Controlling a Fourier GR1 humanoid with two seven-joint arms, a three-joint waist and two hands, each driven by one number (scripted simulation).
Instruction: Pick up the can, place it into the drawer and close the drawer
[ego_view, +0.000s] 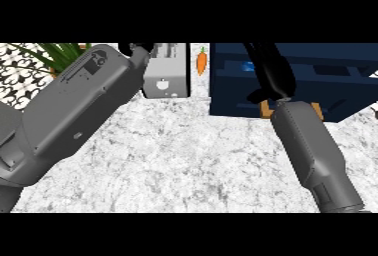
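Our right hand (272, 75) stretches over the blue drawer (229, 95), and we can't tell its grip. Our left hand (136, 49) is cut off behind its forearm (74, 105), equally unreadable.

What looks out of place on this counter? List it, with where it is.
Nothing is spilled or broken. One oddity: a carrot lies loose on the counter, between the grey box and the blue drawer unit. The can is partly in view, inside the drawer.
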